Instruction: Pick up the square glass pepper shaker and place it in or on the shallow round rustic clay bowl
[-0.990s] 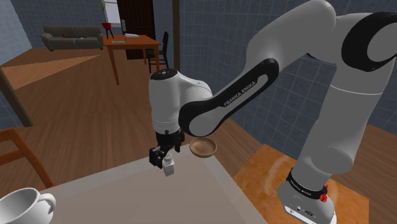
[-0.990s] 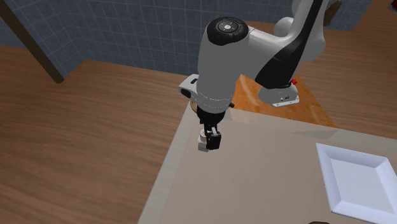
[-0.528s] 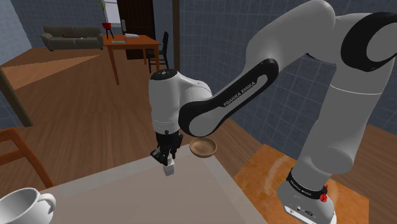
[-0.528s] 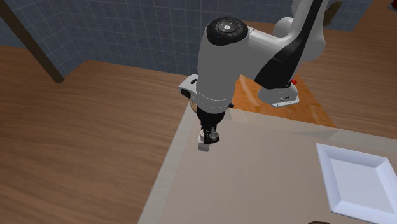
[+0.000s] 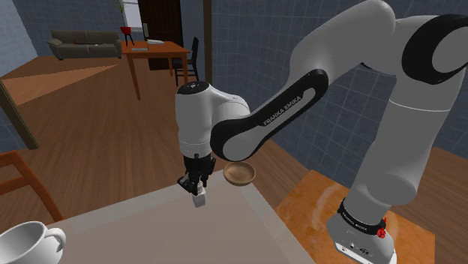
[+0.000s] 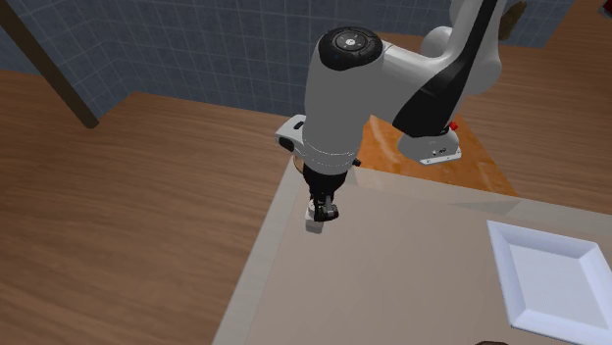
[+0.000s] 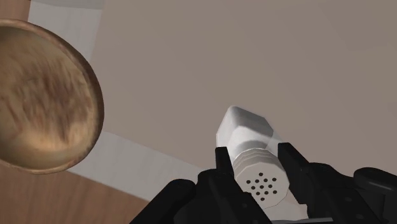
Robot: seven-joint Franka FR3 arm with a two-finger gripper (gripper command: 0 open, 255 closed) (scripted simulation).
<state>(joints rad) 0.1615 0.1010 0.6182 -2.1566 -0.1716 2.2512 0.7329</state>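
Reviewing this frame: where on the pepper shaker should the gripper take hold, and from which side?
Grip the pepper shaker at its round perforated cap, coming straight down from above. It stands upright on the table, cap toward the gripper; the cap fits between the fingers, which clasp it on opposite sides.

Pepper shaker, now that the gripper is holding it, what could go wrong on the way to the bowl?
1. The gripper clasps the pepper shaker only near its perforated cap, so the body below might swing or slip when it is lifted.
2. The brown bowl sits close to the edge of the table. A low carry or a hard drop could knock it off.
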